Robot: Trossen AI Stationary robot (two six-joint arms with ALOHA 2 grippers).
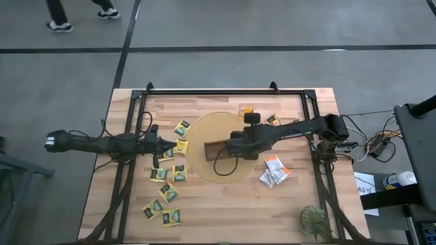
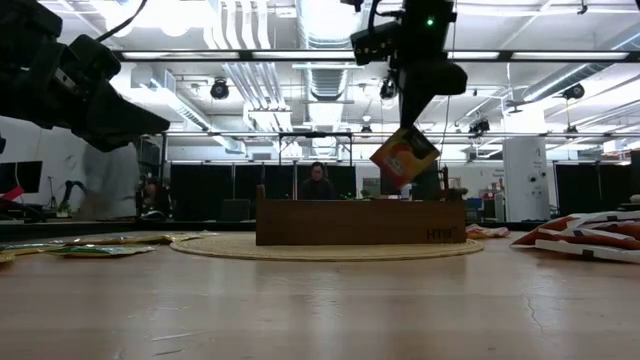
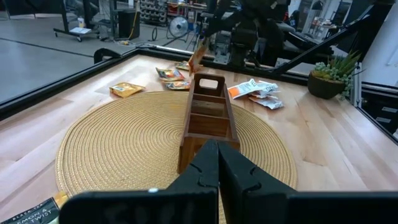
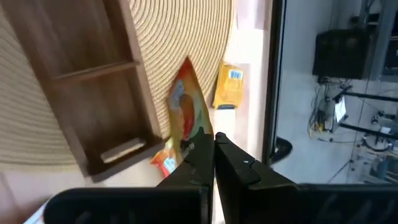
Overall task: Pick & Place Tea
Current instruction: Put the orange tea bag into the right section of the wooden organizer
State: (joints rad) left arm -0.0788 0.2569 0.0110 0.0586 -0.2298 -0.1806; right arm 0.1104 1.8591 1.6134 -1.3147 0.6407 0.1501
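My right gripper (image 2: 418, 112) hangs above the right end of the brown wooden tray (image 2: 360, 222), shut on an orange tea packet (image 2: 403, 155). The tray (image 1: 212, 148) rests flat on a round woven mat (image 1: 204, 129). Several yellow-green packets (image 1: 168, 192) lie flat on the table's left part. A few more orange ones (image 1: 272, 120) lie near the far edge, and white-and-orange ones (image 1: 274, 170) lie right of the mat. My left gripper (image 1: 165, 145) is shut and hovers left of the mat, pointing at the tray (image 3: 208, 115). My right gripper pinches the orange packet between its two fingers at an upper corner (image 4: 189, 140), coming from above and pointing down. The packet is lifted clear and hangs tilted below the fingers, one corner lowest (image 2: 385, 165), just above the tray's top edge.
A black metal frame (image 1: 136, 102) runs along the table's edges. A small potted plant (image 1: 315, 219) stands at the near right corner. A dark cable (image 1: 225, 170) loops over the mat beneath the right arm. People show in the room beyond (image 2: 318, 180).
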